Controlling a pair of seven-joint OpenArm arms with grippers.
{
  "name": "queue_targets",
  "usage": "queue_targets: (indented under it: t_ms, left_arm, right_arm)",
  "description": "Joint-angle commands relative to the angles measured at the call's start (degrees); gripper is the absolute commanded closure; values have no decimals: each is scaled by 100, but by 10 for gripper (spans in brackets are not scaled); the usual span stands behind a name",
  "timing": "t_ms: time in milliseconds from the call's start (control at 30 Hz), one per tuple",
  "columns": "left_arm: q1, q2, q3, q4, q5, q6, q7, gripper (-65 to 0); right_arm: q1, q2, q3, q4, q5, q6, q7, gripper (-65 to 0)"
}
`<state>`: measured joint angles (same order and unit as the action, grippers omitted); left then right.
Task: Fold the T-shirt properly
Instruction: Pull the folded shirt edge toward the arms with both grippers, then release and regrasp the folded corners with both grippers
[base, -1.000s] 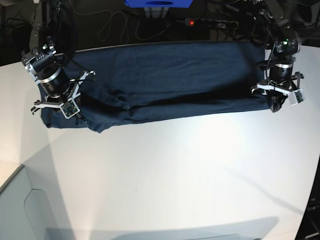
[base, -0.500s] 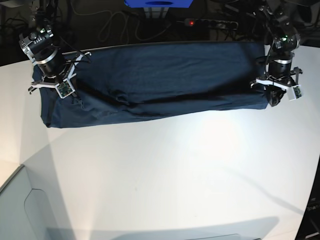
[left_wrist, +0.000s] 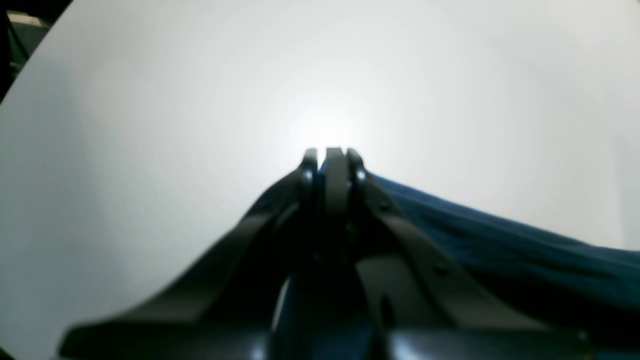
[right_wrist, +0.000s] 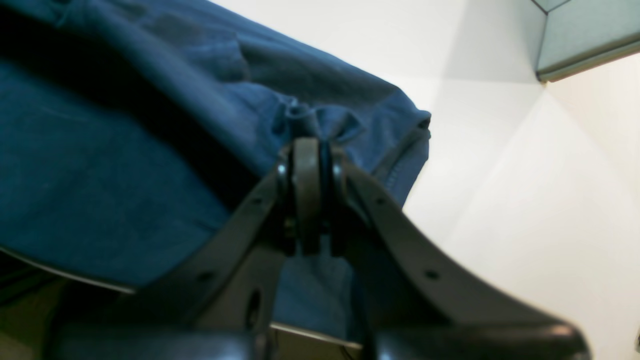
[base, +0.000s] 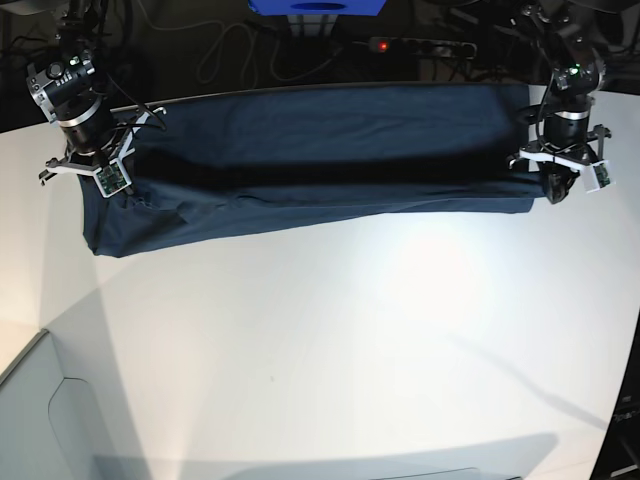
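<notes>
Right gripper (base: 104, 186): at the left end of the plain dark navy-blue cotton T-shirt (base: 320, 160) in the base view; in its wrist view the black jaws are pressed together, pinching a small bunched tuft of the navy cloth (right_wrist: 305, 122).
T-shirt: stretched in a long, wrinkled band across the far side of the smooth white table (base: 350, 350), a lengthwise fold lying along its middle, its near edge resting on the table.
Power strip with a red light (base: 415, 45): behind the T-shirt's far edge, among dark cables.
Left gripper (base: 556, 192): at the T-shirt's right end in the base view; in its wrist view the dark jaws are drawn tight together, navy cloth (left_wrist: 500, 240) trailing away from the tips, so they nip the T-shirt's corner.
Pale grey panel (base: 30, 420): well apart from the T-shirt, at the table's near left corner.
</notes>
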<state>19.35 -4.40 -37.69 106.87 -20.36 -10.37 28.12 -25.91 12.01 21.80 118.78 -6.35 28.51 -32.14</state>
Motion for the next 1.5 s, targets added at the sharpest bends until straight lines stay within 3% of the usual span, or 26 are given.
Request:
queue_targets:
  t_ms: [0, 233, 367, 467, 733, 1100, 1467]
  left_arm:
    - [3, -12, -15, 95, -43, -13, -153, 0]
    - [109, -12, -7, -36, -43, -13, -179, 0]
    - [82, -30, -7, -353, -43, -13, -188, 0]
    - [56, -39, -7, -529, -43, -13, -188, 0]
    - [-76, -4, 20, -634, -43, -13, -188, 0]
    - [-50, 128, 196, -573, -43, -13, -179, 0]
    - [-41, 155, 187, -590, -43, -13, -153, 0]
  right_arm:
    - [-7, 43, 22, 47, 24, 37, 98, -1]
    - [-218, 52, 92, 91, 50, 107, 133, -1]
    - [-420, -124, 92, 91, 24, 881, 133, -1]
    - [-473, -300, 127, 82, 15, 1136, 133, -1]
    - [-613, -274, 145, 100, 15, 1149, 133, -1]
    - [-622, -194, 884, 170, 15, 1149, 133, -1]
    - [-728, -282, 787, -6, 15, 1149, 124, -1]
